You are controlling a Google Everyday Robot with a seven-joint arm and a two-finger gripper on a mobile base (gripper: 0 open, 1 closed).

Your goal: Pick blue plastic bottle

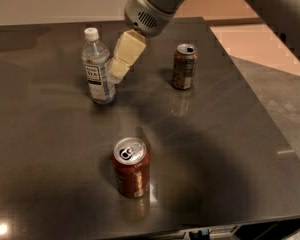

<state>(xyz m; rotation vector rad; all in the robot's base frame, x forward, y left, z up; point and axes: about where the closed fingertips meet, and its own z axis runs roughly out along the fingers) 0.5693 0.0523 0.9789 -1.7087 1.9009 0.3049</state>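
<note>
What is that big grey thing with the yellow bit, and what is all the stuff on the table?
The grey thing is a robot arm. The yellowish part at its end is its tool, which it uses for grabbing things. The pictures are all taken by one camera looking down at the dark table from above.

Three things stand on the table. The blue plastic bottle with the white cap is the one the robot should pick up. The far can and the near can are reddish-brown drink cans.

The tool hangs right beside the bottle, on the side facing the far can. I cannot tell if they touch. Nothing is lifted: the bottle stands upright on the table.
</note>
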